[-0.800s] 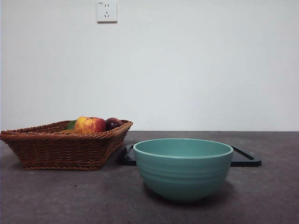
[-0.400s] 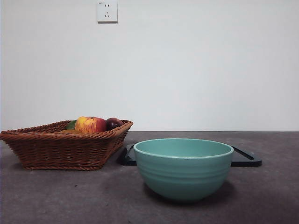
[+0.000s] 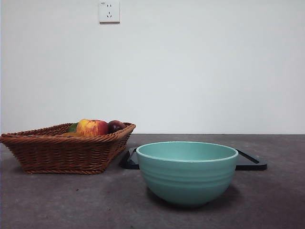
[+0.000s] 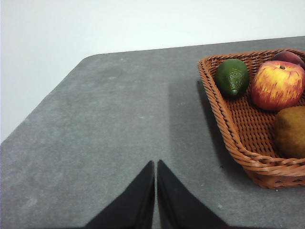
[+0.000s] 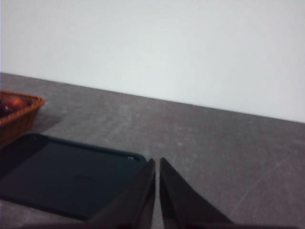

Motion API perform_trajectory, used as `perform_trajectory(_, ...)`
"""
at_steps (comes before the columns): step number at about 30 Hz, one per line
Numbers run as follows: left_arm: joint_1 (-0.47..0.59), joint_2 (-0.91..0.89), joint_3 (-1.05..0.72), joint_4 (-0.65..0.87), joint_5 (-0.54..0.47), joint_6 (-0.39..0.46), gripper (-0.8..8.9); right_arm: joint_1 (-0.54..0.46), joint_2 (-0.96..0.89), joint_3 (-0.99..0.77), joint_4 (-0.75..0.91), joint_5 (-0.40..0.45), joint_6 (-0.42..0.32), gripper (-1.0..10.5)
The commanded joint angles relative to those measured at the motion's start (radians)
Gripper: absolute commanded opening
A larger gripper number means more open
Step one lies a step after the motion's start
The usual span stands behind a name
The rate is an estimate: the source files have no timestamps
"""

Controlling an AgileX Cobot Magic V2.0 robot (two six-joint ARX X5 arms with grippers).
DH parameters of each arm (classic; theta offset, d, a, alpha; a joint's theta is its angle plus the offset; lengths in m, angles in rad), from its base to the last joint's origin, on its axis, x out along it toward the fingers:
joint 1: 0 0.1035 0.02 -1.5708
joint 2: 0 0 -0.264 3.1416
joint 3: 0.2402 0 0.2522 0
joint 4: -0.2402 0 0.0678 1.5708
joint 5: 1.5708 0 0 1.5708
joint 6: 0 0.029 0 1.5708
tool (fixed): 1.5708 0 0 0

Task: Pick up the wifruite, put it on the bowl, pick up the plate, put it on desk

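Left wrist view: wifruite [image 4: 290, 131] lies in basket [image 4: 228, 119]; both end effectors closed, empty.

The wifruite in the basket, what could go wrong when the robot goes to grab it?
The wifruite lies in the wicker basket close beside the apple, so the left gripper, jaws shut over the desk, might nudge the apple or catch the rim. The bowl stands in front of the dark plate, so a careless drop could hit either.
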Motion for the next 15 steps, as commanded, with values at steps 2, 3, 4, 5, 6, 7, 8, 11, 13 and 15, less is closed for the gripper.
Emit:
perform_trajectory(2,0.002,-0.002,-0.021,-0.006,-0.003,-0.003,0.07,0.005,-0.023,-0.033,0.012,0.014,0.002,0.1)
perform_trajectory(3,0.002,-0.002,-0.021,-0.006,-0.003,-0.003,0.07,0.005,-0.026,-0.040,0.012,0.014,0.003,0.1)
perform_trajectory(4,0.002,-0.002,-0.021,-0.006,-0.003,-0.003,0.07,0.005,-0.030,-0.047,0.011,0.014,0.003,0.1)
perform_trajectory(5,0.002,-0.002,-0.021,-0.006,-0.003,-0.003,0.07,0.005,-0.032,-0.051,0.011,0.014,0.003,0.1)
perform_trajectory(6,0.002,-0.002,-0.021,-0.006,-0.003,-0.003,0.07,0.005,-0.032,-0.056,0.011,0.014,0.003,0.1)
perform_trajectory(7,0.002,-0.002,-0.021,-0.006,-0.003,-0.003,0.07,0.005,-0.035,-0.062,0.010,0.014,0.004,0.1)
perform_trajectory(8,0.002,-0.002,-0.021,-0.006,-0.003,-0.003,0.07,0.005,-0.038,-0.067,0.008,0.014,0.004,0.1)
perform_trajectory(11,0.002,-0.002,-0.021,-0.006,-0.003,-0.003,0.07,0.005,-0.050,-0.087,0.004,0.014,0.018,0.1)
perform_trajectory(13,0.002,-0.002,-0.021,-0.006,-0.003,-0.003,0.07,0.005,-0.064,-0.101,-0.010,0.013,0.031,0.1)
perform_trajectory(15,0.002,-0.002,-0.021,-0.006,-0.003,-0.003,0.07,0.005,-0.063,-0.101,-0.031,0.014,0.036,0.1)
